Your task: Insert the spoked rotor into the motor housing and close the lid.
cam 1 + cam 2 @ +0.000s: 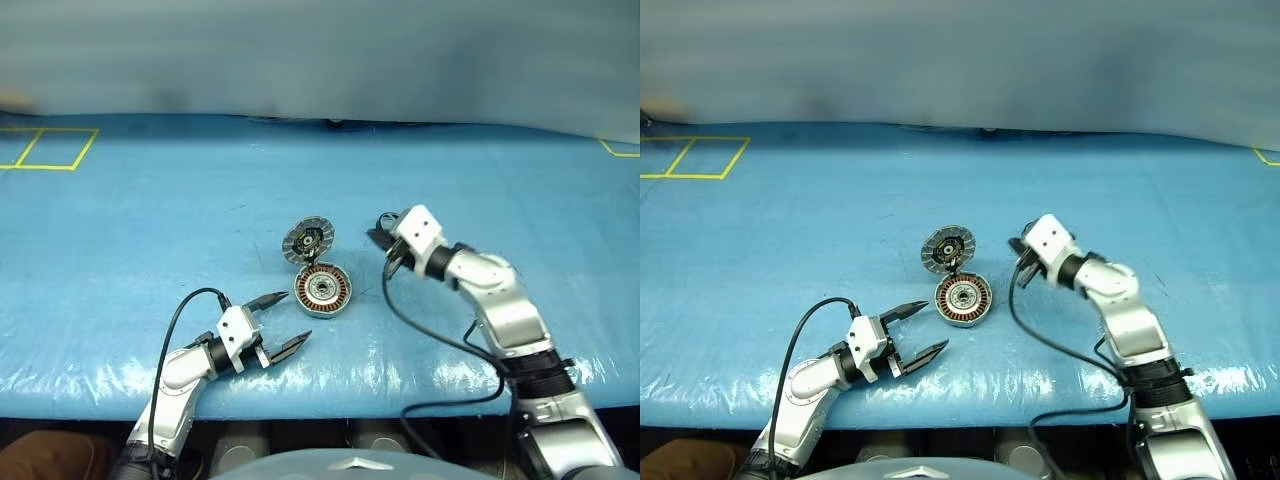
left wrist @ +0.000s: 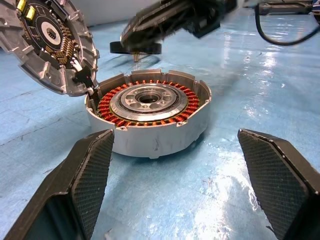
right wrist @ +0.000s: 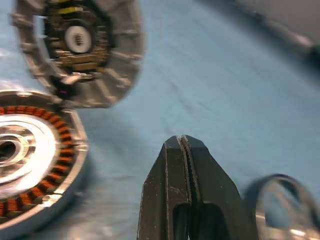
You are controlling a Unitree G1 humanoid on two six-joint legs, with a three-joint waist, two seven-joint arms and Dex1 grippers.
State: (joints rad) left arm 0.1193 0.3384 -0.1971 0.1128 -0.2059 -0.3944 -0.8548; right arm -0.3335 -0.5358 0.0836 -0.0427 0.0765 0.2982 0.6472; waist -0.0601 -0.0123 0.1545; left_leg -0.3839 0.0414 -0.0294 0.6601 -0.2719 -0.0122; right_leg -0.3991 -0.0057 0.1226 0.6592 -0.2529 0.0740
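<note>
Spoked rotor [image 3: 282, 207]: blurred, cut off by the frame edge in the right wrist view. In the head views it's hidden behind the right gripper [image 1: 382, 238]. Motor housing [image 3: 35, 165] is cropped at the frame edge and smeared. Lid [image 2: 47, 42] is cut off at the frame's corner in the left wrist view.

Setting reads as a robotics lab or test bench. I stand at a wide counter covered in shiny blue plastic sheeting [image 1: 120, 250], crinkled along its near edge. Yellow tape squares [image 1: 45, 148] are marked out at the far left corner, with another yellow tape corner [image 1: 620, 150] at the far right. A plain grey wall [image 1: 320, 50] runs behind. On the sheet sits a round silver metal motor housing with copper-brown windings [image 1: 322, 290], a disassembled machine part rather than a household item.
</note>
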